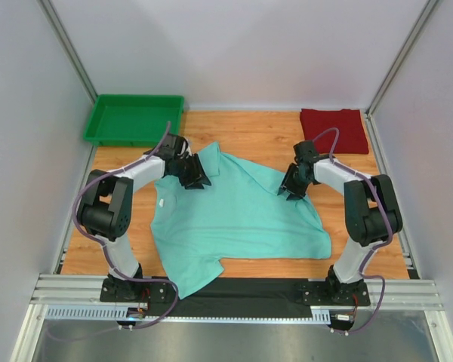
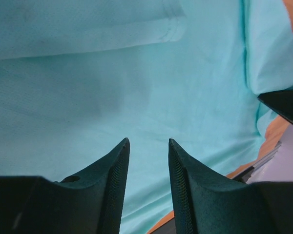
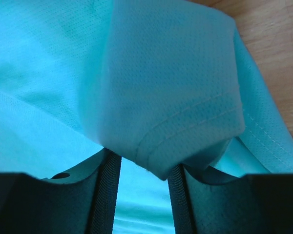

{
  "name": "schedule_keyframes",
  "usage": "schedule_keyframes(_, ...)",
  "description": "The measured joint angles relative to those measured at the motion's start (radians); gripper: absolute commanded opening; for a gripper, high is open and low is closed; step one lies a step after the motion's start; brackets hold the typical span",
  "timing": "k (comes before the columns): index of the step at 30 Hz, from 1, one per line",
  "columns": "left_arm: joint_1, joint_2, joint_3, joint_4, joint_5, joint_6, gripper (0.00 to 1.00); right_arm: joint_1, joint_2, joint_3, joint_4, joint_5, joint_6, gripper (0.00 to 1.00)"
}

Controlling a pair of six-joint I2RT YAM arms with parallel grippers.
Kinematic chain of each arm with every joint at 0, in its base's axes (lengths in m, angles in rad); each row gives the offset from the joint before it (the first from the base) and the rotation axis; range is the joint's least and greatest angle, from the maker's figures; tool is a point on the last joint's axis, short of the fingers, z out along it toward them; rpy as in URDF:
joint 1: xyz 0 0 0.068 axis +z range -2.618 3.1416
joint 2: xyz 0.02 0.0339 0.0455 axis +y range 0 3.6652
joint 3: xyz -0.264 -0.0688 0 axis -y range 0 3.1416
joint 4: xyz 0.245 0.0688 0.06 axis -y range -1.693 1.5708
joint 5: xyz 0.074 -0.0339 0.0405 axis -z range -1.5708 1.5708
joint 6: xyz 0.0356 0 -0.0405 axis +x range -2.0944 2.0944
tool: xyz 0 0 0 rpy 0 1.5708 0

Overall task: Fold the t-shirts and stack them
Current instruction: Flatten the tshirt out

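Note:
The mint green t-shirt point(image 1: 234, 219) lies spread and rumpled on the wooden table, with a small white label point(image 1: 160, 202) near its left edge. The dark red t-shirt point(image 1: 334, 130) lies folded at the back right. My left gripper point(image 1: 195, 177) is over the green shirt's upper left part. In the left wrist view it point(image 2: 147, 140) is open and empty just above the cloth point(image 2: 136, 87). My right gripper point(image 1: 291, 190) is at the shirt's upper right edge. In the right wrist view it point(image 3: 144, 163) is open, with a stitched hem fold point(image 3: 176, 112) lying across its fingertips.
A bright green plastic tray point(image 1: 134, 119) stands at the back left. A black mat point(image 1: 241, 290) runs along the near edge under the shirt's bottom. Grey walls enclose the table on the left, back and right.

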Motion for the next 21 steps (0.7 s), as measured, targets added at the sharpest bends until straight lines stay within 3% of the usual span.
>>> schedule_keyframes(3, -0.026, 0.021, -0.029, -0.001, -0.011, -0.006, 0.45, 0.0, 0.021, 0.012, 0.004, 0.011, 0.01, 0.39)
schedule_keyframes(8, -0.055, 0.014, -0.121, -0.004, 0.002, -0.03, 0.45, 0.0, 0.053, 0.058, 0.005, 0.033, 0.042, 0.47)
schedule_keyframes(11, -0.058, -0.003, -0.125, -0.01, -0.016, -0.029, 0.46, 0.0, 0.057, 0.059, 0.003, 0.041, 0.052, 0.35)
schedule_keyframes(12, -0.058, -0.004, -0.125, -0.012, -0.023, -0.028, 0.46, 0.0, 0.06, 0.061, 0.0, 0.043, 0.056, 0.23)
schedule_keyframes(21, -0.058, -0.009, -0.125, -0.039, -0.047, -0.003, 0.45, 0.0, 0.098, 0.131, -0.05, 0.084, 0.061, 0.0)
